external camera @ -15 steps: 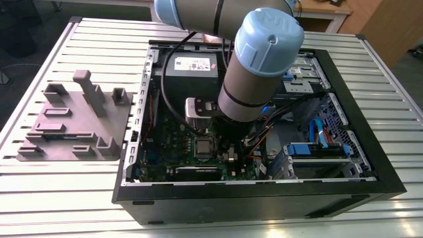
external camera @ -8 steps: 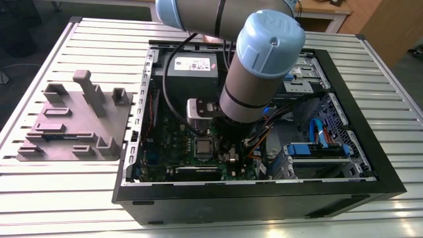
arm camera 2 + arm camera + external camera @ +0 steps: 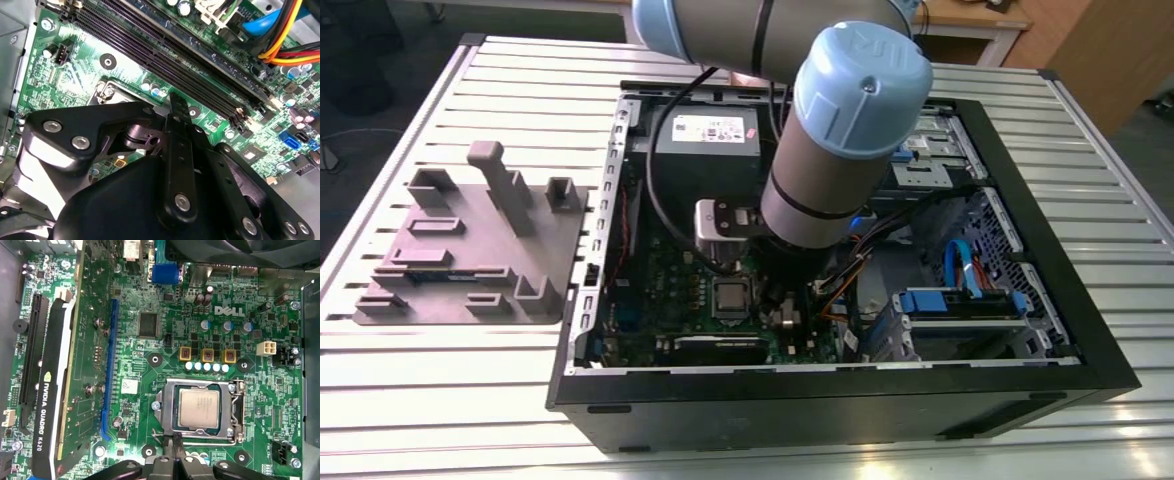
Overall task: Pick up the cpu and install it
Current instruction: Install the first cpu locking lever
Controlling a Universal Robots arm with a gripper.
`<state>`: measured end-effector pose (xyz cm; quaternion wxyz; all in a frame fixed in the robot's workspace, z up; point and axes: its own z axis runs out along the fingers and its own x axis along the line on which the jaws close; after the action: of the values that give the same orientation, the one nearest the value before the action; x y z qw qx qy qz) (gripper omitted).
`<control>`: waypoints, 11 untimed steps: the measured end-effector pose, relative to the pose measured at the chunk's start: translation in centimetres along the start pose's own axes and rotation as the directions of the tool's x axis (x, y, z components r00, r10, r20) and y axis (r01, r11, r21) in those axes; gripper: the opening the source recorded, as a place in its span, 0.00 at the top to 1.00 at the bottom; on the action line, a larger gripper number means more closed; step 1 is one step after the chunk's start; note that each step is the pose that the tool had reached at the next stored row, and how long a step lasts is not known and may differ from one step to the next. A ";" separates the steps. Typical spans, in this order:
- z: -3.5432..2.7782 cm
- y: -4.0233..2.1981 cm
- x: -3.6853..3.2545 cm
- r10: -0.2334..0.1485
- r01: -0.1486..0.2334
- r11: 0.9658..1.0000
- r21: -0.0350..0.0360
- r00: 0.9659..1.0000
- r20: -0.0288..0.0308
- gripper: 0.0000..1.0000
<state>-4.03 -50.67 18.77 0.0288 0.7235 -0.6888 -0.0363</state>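
The cpu (image 3: 199,408), a flat silver-grey square, lies in the metal-framed socket (image 3: 235,412) on the green motherboard. In the exterior view the cpu (image 3: 731,296) shows as a grey square inside the open computer case, just below the arm's wrist. My gripper (image 3: 176,441) hovers beside the socket's edge, a little off the chip. Its black fingers (image 3: 176,112) are pressed together with nothing between them.
A black graphics card (image 3: 50,390) stands along one side of the board. Long black memory slots (image 3: 175,45) and orange-yellow cables (image 3: 285,35) run close to the gripper. The case (image 3: 854,400) holds a power supply (image 3: 707,140) and blue drive brackets (image 3: 961,300). A grey fixture (image 3: 467,250) lies on the slatted table.
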 end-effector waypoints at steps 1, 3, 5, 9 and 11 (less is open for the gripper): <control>-0.07 0.02 0.00 0.000 0.000 1.000 0.000 1.000 0.000 0.90; -0.31 0.04 -0.02 0.000 0.000 1.000 0.000 1.000 0.002 0.90; -0.68 0.08 -0.01 0.000 0.000 1.000 0.000 1.000 0.001 0.90; -1.64 0.17 -0.02 0.000 0.000 1.000 0.000 1.000 0.004 0.90; -2.08 0.21 -0.03 0.000 0.000 1.000 0.000 1.000 0.004 0.90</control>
<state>-4.05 -50.67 20.86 0.0274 0.7235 -0.6887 -0.0376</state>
